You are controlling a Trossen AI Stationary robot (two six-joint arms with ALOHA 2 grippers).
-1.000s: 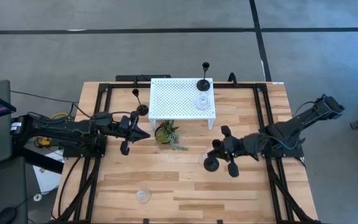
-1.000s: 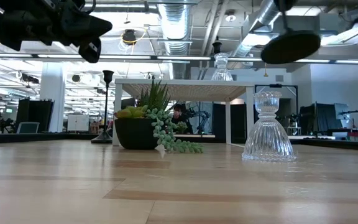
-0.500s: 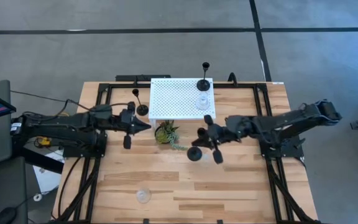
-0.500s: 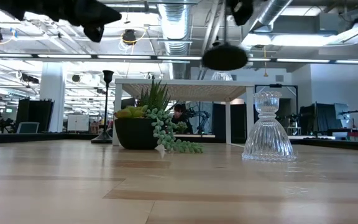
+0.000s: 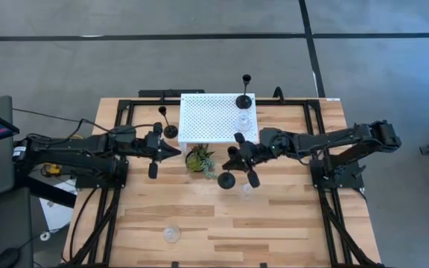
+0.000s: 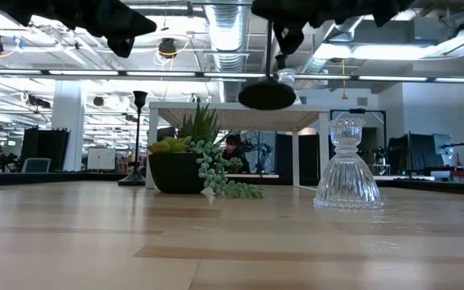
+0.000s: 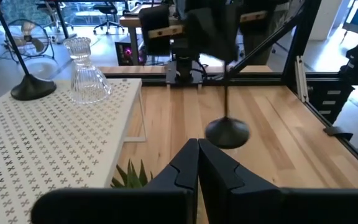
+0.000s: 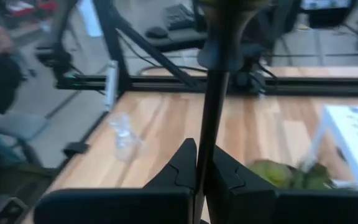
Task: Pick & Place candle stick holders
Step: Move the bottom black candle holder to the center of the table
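Transport step: right gripper (image 5: 238,156) is clenched on a black holder (image 5: 226,179) in the air; next, carry it across to the left gripper, which opens to take it. Left gripper (image 5: 171,151) waits pressed together, holding nothing.

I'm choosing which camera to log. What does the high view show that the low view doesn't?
Only the high view shows the clear glass holder at the table's near edge and the whole white perforated stand. Only the low view shows the carried black holder's base hanging clear of the tabletop. Both show the potted plant and the right claw holding that holder.
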